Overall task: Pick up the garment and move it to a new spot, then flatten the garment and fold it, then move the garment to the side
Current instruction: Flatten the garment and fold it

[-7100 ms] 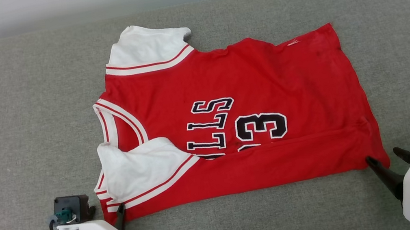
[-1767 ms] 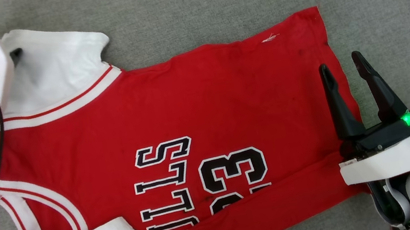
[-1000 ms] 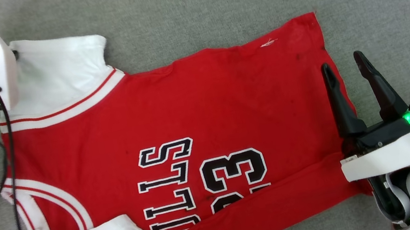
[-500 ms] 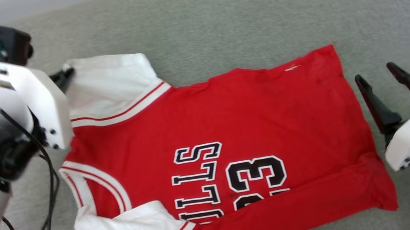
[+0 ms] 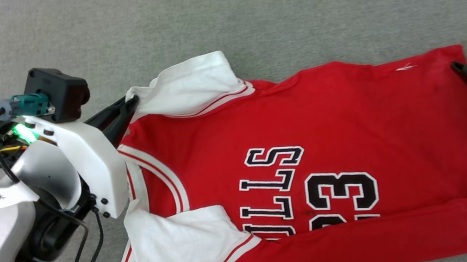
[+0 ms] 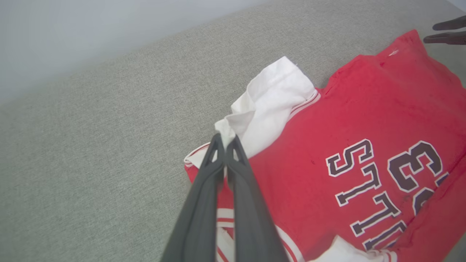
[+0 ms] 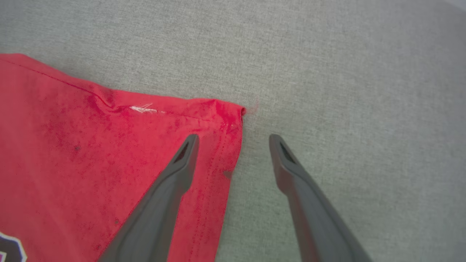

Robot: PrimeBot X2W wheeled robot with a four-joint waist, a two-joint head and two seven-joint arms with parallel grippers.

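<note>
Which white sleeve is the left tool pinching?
The far white sleeve of the red jersey garment, pinched by the shut left tool; the near white sleeve lies untouched.

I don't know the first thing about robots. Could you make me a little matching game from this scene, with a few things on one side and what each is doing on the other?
Things:
1. left hand
2. right hand
3. near white sleeve
4. number 23

States:
A. open, one finger over the red hem corner, the other over the grey surface
B. partly hidden under a folded-over red edge
C. shut, pinching the far white sleeve
D. lying folded onto the red front

Pairs: 1-C, 2-A, 3-D, 4-B
</note>
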